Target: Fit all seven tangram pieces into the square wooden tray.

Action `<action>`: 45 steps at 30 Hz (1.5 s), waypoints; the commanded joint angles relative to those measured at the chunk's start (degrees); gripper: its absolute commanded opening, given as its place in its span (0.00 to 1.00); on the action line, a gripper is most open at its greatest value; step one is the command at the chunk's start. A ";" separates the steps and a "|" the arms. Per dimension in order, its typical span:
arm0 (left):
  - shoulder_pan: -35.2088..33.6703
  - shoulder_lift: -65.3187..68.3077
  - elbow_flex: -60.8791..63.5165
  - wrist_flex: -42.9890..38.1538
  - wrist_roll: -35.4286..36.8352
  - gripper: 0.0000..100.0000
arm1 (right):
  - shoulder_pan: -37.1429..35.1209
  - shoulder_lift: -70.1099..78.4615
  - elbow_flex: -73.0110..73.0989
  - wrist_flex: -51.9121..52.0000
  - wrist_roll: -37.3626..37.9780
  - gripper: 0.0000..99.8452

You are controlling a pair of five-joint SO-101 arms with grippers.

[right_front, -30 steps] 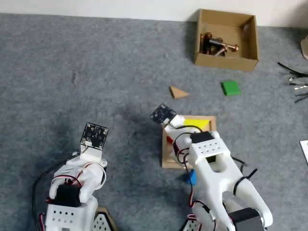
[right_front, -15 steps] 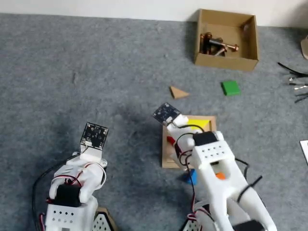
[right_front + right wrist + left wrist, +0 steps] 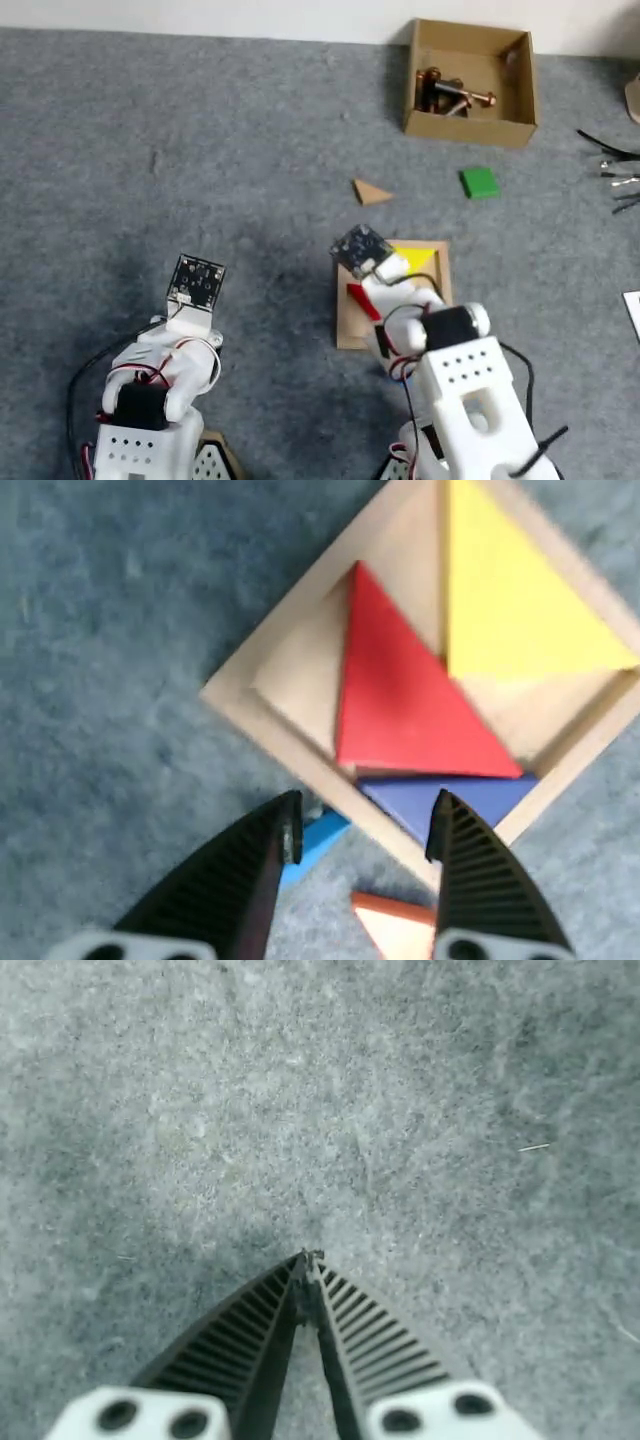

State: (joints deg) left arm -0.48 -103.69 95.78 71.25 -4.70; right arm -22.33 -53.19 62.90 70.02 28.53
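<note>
The square wooden tray [image 3: 346, 336] lies right of centre. In the right wrist view the tray [image 3: 235, 700] holds a red triangle [image 3: 400, 710], a yellow triangle [image 3: 520, 600] and a dark blue piece [image 3: 450, 798]. Just outside its rim lie a light blue piece [image 3: 315, 842] and an orange triangle [image 3: 400, 928]. My right gripper [image 3: 365, 825] hangs open above that rim, nothing between its fingers. A tan triangle [image 3: 372, 192] and a green square [image 3: 479, 182] rest on the carpet beyond the tray. My left gripper [image 3: 310, 1260] is shut over bare grey carpet.
A cardboard box [image 3: 470, 115] with metal parts stands at the back right. Cables [image 3: 612, 165] lie at the right edge. The left arm [image 3: 160, 385] sits at the near left, apart from the tray. Grey carpet covers the table.
The right arm has swung rightwards and drawn back toward the near side, now covering the light blue piece in the high view. The left arm has kept still.
</note>
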 commanded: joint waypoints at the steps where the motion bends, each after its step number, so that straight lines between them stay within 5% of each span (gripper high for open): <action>1: -0.66 -0.84 1.36 0.18 0.53 0.01 | 0.57 -5.49 2.33 0.75 -0.62 0.20; 17: -0.75 -0.84 1.36 0.18 0.53 0.01 | 0.48 -19.56 9.54 -0.40 -0.18 0.21; 26: -0.75 -0.84 1.36 0.18 0.53 0.01 | 0.48 -19.12 9.01 -1.27 -0.18 0.33; 45: -0.57 -0.84 1.36 0.53 0.44 0.01 | 1.01 12.26 -6.02 -13.41 -0.97 0.33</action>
State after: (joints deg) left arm -0.48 -103.69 95.78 71.60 -4.70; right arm -22.33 -40.79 60.35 58.51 27.21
